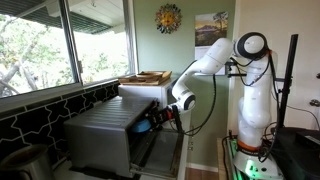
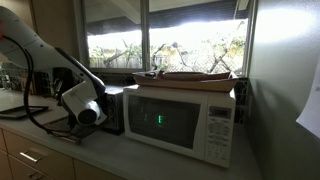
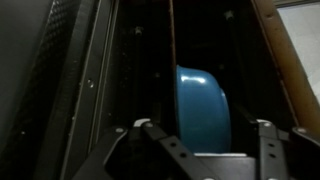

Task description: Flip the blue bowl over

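Observation:
The blue bowl [image 3: 200, 100] fills the middle of the wrist view, seen edge-on inside the dark grey metal appliance [image 1: 100, 135]. My gripper [image 3: 201, 124] is open, with one finger on each side of the bowl and a gap to it on both sides. In an exterior view the bowl [image 1: 143, 124] shows as a blue patch at the appliance's open front, right by my gripper [image 1: 160, 117]. In an exterior view my gripper [image 2: 85, 112] reaches toward the dark appliance [image 2: 115, 110], and the bowl is hidden there.
A white microwave [image 2: 180, 122] stands beside the appliance with a flat wooden tray [image 2: 190, 75] on top; the tray also shows in an exterior view [image 1: 145, 77]. Windows run behind the counter. The appliance's dark walls and rack [image 3: 80, 90] close in around the bowl.

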Motion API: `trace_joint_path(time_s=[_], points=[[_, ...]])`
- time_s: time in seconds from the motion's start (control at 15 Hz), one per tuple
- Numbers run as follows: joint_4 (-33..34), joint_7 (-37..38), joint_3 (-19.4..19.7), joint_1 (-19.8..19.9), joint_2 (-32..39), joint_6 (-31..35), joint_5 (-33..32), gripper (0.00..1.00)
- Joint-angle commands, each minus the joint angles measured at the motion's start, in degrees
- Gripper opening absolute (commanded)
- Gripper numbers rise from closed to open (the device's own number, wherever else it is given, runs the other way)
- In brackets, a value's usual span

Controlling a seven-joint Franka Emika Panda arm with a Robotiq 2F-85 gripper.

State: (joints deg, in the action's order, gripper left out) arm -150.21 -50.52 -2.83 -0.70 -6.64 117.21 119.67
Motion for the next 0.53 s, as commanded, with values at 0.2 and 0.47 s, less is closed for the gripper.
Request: trace_joint_path(time_s=[0.2, 0.47], points=[[0.10, 0.10, 0.66, 0.76, 1.40, -1.84, -0.02, 0.63], [0.10, 0.10, 0.74, 0.86, 1.23, -1.91, -0.07, 0.60]])
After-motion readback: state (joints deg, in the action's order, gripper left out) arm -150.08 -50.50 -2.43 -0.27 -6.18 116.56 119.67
